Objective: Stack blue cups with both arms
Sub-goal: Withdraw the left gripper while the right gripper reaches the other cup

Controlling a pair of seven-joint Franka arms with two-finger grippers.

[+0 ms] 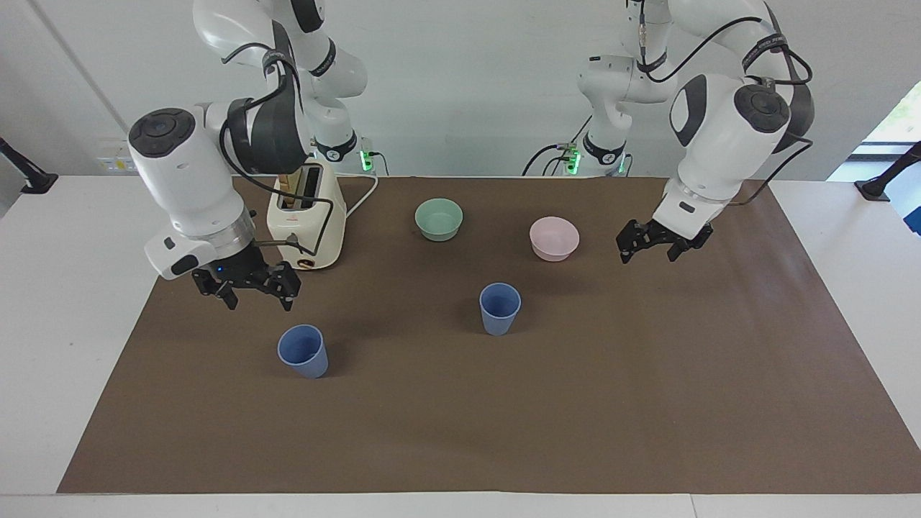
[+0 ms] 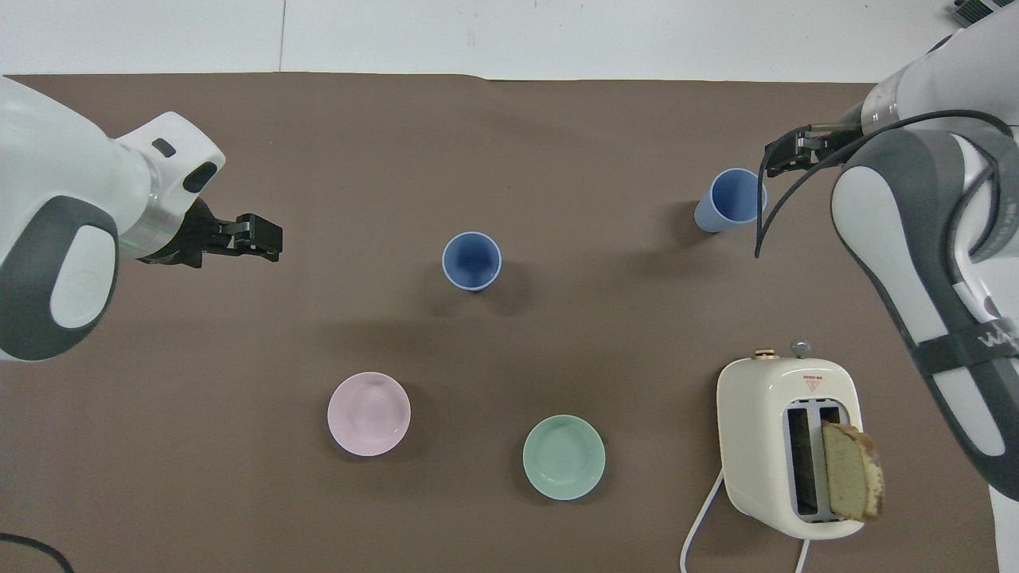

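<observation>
Two blue cups stand upright and apart on the brown mat. One cup [image 1: 500, 308] is mid-mat and also shows in the overhead view [image 2: 472, 260]. The other cup [image 1: 303, 350] stands toward the right arm's end [image 2: 732, 199]. My left gripper [image 1: 651, 250] is open and empty, raised over bare mat beside the pink bowl, well apart from the middle cup [image 2: 267, 237]. My right gripper [image 1: 255, 296] [image 2: 784, 153] is open and empty, raised over the mat near the other cup, not touching the cup.
A cream toaster [image 1: 306, 223] with a bread slice [image 2: 852, 469] standing in one slot sits near the right arm's base. A pale green bowl [image 1: 439, 218] and a pink bowl [image 1: 554, 237] sit nearer to the robots than the cups.
</observation>
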